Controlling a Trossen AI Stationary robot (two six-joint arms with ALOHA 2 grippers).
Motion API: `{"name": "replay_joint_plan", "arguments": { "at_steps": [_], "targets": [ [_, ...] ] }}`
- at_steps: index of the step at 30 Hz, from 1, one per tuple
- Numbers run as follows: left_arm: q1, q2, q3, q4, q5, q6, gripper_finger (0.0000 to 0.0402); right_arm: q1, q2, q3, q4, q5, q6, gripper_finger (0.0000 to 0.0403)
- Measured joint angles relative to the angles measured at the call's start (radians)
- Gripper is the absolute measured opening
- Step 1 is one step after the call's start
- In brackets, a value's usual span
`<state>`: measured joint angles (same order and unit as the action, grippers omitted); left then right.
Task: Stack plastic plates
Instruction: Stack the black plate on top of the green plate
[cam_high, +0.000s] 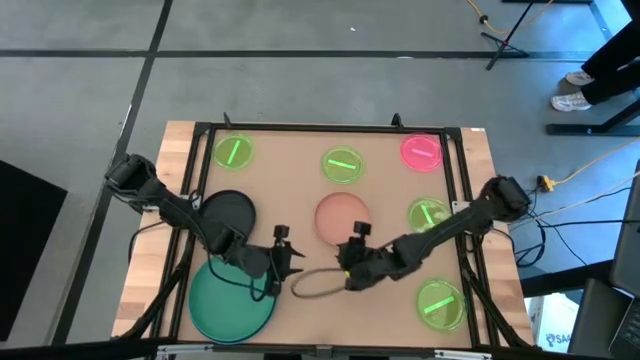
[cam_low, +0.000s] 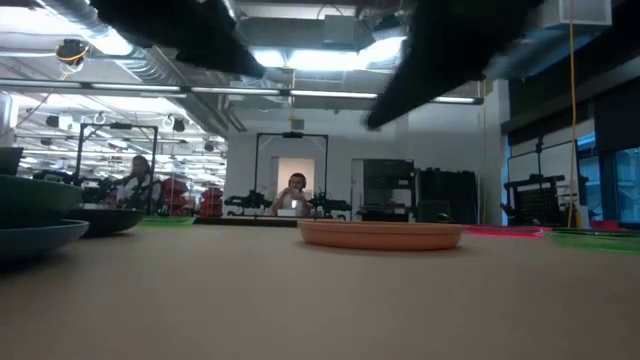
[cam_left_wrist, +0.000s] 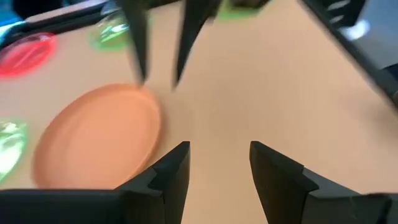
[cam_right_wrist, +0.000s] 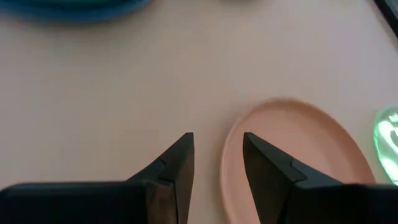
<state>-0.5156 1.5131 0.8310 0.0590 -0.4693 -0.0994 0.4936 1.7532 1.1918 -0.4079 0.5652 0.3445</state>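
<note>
One salmon plate (cam_right_wrist: 292, 155) beside right fingers (cam_right_wrist: 264, 165).

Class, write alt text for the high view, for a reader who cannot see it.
Seen from above, two dark robot arms meet over a tan table, the left gripper and right gripper both open and empty beside a salmon plate. A large green plate lies front left; four small neon-green plates and a hot-pink plate are spread around.
</note>
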Motion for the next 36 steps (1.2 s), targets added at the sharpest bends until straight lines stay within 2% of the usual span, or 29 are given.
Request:
{"name": "replay_joint_plan", "arguments": {
  "at_steps": [3, 7, 10, 14, 18, 25, 29, 32, 36],
  "targets": [
    [0.003, 0.000, 0.000, -0.015, -0.029, -0.010, 0.0160, 0.045, -0.038, 0.000, -0.087, 0.034, 0.051, 0.0127],
    [0.004, 0.001, 0.000, -0.040, 0.023, -0.021, 0.0160, 0.107, -0.091, 0.001, -0.188, 0.100, 0.144, 0.0127],
    [0.006, 0.001, 0.000, -0.070, -0.016, -0.047, 0.0160, 0.157, -0.115, 0.000, -0.238, 0.146, 0.203, 0.0127],
    [0.017, 0.001, 0.000, -0.138, -0.102, -0.156, 0.0160, 0.215, -0.120, -0.039, -0.244, 0.188, 0.277, 0.0127],
    [0.050, 0.001, 0.000, -0.243, -0.113, -0.305, 0.0160, 0.254, -0.119, -0.120, -0.221, 0.205, 0.388, 0.0127],
    [0.119, -0.002, 0.000, -0.531, -0.053, -0.596, 0.0160, 0.287, -0.118, -0.251, -0.223, 0.204, 0.552, 0.0127],
    [0.156, -0.003, 0.000, -0.683, -0.005, -0.739, 0.0160, 0.285, -0.118, -0.293, -0.208, 0.252, 0.595, 0.0127],
    [0.181, -0.003, 0.000, -0.770, 0.065, -0.807, 0.0160, 0.285, -0.118, -0.304, -0.189, 0.286, 0.596, 0.0127],
    [0.182, -0.003, 0.000, -0.866, 0.078, -0.869, 0.0160, 0.285, -0.118, -0.304, -0.169, 0.297, 0.594, 0.0127]
  ]
}}
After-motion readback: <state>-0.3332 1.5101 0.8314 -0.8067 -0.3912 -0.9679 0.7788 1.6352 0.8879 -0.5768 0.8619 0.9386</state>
